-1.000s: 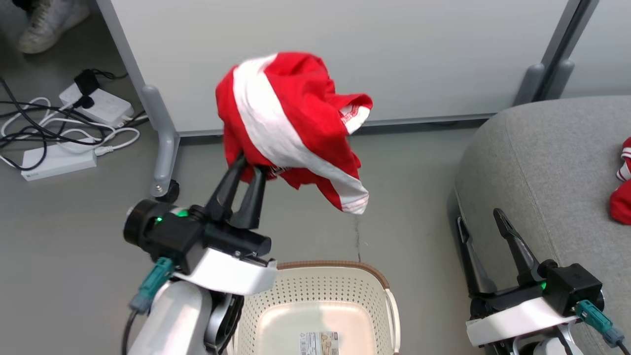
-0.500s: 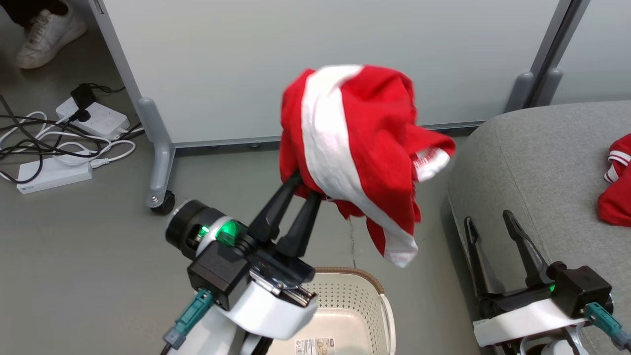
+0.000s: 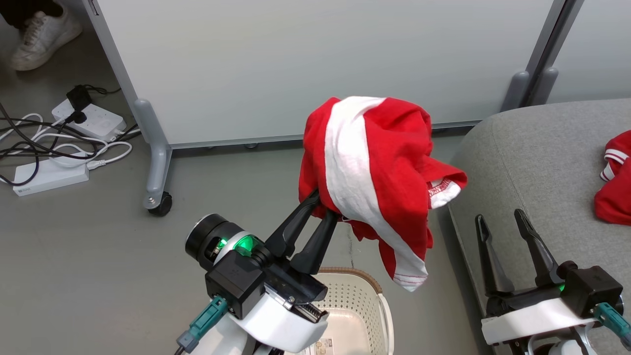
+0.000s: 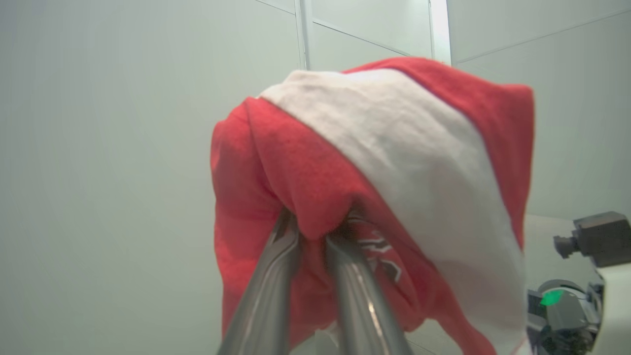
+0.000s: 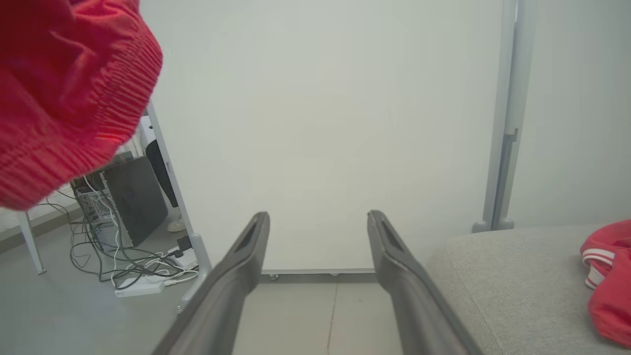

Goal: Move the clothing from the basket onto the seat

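My left gripper (image 3: 323,204) is shut on a red garment with a broad white stripe (image 3: 374,167), holding it up in the air between the basket and the seat. In the left wrist view the same cloth (image 4: 374,172) drapes over my two fingers (image 4: 276,276). The cream basket (image 3: 355,305) sits at the bottom centre, partly behind my left arm. The grey seat (image 3: 532,162) is at the right, with another red garment (image 3: 613,182) lying on it. My right gripper (image 3: 500,222) stands open beside the seat's front edge, nothing between its fingers (image 5: 394,276).
A pale wheeled partition panel (image 3: 315,64) stands behind, its castor (image 3: 157,202) on the floor at left. Power strips and tangled cables (image 3: 59,143) lie at far left, by a person's white shoe (image 3: 39,34). A dark computer case (image 5: 133,197) stands beyond the panel.
My left arm has swung the held garment to the right, from above the floor behind the basket toward the seat's edge. The head camera shifted slightly. The right gripper stays open.
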You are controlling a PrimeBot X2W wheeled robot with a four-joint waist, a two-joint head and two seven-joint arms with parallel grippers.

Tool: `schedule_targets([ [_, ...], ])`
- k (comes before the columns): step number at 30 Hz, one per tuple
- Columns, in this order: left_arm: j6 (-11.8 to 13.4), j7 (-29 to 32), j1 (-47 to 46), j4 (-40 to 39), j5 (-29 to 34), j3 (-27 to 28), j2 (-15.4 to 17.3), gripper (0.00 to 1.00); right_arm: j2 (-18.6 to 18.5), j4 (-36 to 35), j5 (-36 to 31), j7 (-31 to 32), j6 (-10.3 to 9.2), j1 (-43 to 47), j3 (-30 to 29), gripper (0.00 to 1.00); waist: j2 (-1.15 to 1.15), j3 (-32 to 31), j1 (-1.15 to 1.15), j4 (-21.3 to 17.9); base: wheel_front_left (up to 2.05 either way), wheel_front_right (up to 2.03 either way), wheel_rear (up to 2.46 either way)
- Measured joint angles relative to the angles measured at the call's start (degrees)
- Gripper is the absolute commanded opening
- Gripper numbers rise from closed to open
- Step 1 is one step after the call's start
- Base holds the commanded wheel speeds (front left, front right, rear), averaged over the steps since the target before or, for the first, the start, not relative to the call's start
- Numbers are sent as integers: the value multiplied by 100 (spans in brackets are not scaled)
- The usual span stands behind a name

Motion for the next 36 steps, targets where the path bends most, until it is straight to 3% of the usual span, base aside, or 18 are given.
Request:
schedule_targets([
  [8, 4, 0, -12, 44, -7, 62, 0, 0, -185, 31, 146, 0, 0, 7, 156, 100, 0, 30, 0, -30, 0, 0, 0],
  [15, -5, 0, -18, 255, 56, 178, 2, 0, -1198, -910, 967, 0, 0, 279, 1433, 100, 0, 61, 0, -46, 0, 0, 0],
  [17, -30, 0, -18, 294, 96, 196, -1, 0, -1534, -1295, 1012, 0, 0, 354, 1714, 100, 0, 69, 0, -63, 0, 0, 0],
  [20, -55, 0, -18, 378, 156, 216, -1, 0, -1758, -1807, 947, 0, -2, 380, 1942, 100, 0, 87, 0, -89, 0, 0, 0],
  [26, -101, 0, -17, 475, 167, 193, -1, 0, -1794, -2218, 690, 0, 0, 358, 2146, 100, 0, 98, 0, -139, 0, 0, 0],
  [36, -177, 0, -20, 650, 252, -62, 0, 0, -1823, -2035, 219, 0, 0, 18, 2348, 100, 0, 99, 0, -81, 0, 0, 0],
])
